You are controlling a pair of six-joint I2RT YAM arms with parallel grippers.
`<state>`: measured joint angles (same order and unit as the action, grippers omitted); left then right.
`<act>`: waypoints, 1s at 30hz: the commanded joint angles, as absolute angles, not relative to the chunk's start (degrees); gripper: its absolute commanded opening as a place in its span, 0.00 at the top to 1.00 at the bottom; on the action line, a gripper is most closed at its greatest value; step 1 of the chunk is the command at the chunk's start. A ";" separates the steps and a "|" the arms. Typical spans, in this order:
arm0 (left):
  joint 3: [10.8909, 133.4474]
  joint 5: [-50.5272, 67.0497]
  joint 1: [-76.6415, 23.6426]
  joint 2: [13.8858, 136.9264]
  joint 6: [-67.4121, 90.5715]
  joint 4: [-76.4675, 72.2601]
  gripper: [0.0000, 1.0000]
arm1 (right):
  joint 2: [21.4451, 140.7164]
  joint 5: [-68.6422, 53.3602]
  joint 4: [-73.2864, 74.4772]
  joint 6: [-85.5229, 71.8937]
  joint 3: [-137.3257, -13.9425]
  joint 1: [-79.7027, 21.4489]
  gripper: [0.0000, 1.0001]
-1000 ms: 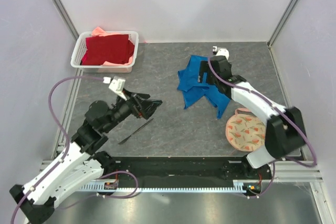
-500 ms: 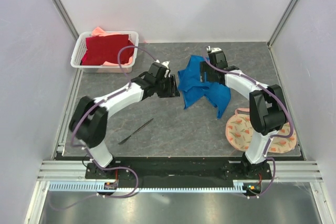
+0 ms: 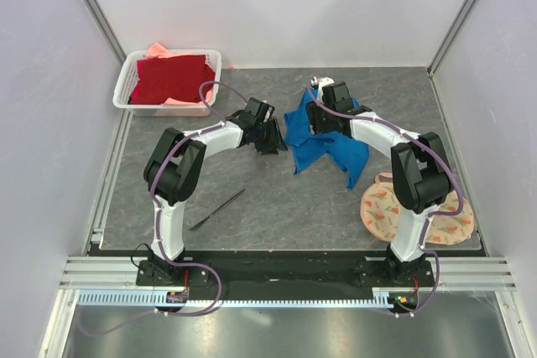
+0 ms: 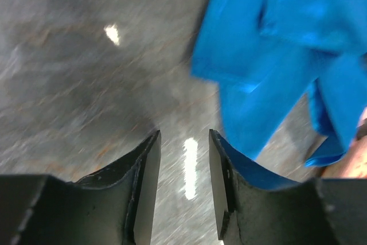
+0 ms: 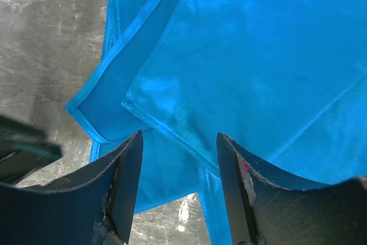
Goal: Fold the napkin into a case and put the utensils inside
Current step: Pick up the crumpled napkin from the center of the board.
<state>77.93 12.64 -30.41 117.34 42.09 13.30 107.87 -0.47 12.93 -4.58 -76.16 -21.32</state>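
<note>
The work area is closed in by pale walls [image 3: 277,6] on the left, far and right sides. The table [image 3: 277,199] has a grey, stone-patterned top.

The napkin [image 3: 323,144] lies crumpled and unfolded on the far half of the table, right of centre, with overlapping layers and hemmed edges showing in the right wrist view [image 5: 258,55].

The left gripper [image 3: 273,136] is just beside the napkin's left edge. In its wrist view [image 4: 184,142] the jaws stand partly spread with only bare table between them. They hold nothing, and the blue cloth [image 4: 269,55] lies ahead and to the right.

The right gripper [image 3: 323,115] is over the far part of the napkin. Its jaws [image 5: 179,142] are spread with cloth below the gap and nothing pinched. Contact with the cloth cannot be determined.

A white basket [image 3: 126,90] in the far left corner contains a dark red cloth [image 3: 172,77] on top of a pink cloth [image 3: 159,50].

A round patterned mat [image 3: 386,207] lies near right, partly under the right arm.

One black utensil [image 3: 216,210] lies near left, well apart from the napkin.
</note>
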 commanded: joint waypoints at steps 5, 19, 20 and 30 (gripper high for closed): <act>83.23 10.73 -30.15 121.73 50.26 9.58 0.46 | 108.98 -2.81 10.46 -4.48 -78.75 -21.36 0.38; 85.69 10.37 -29.00 125.77 54.05 9.93 0.47 | 109.86 -3.86 10.63 -3.69 -79.89 -21.53 0.39; 85.87 10.37 -28.92 125.95 53.79 9.93 0.50 | 109.86 -4.13 10.55 -3.26 -80.07 -21.71 0.39; 87.63 10.98 -27.86 126.04 48.78 10.20 0.93 | 115.31 -3.69 12.48 -1.32 -85.51 -25.04 0.39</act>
<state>86.06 12.32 -28.29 125.54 52.07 9.41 113.14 -3.31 12.64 -2.66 -81.23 -23.07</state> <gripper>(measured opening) 0.112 0.610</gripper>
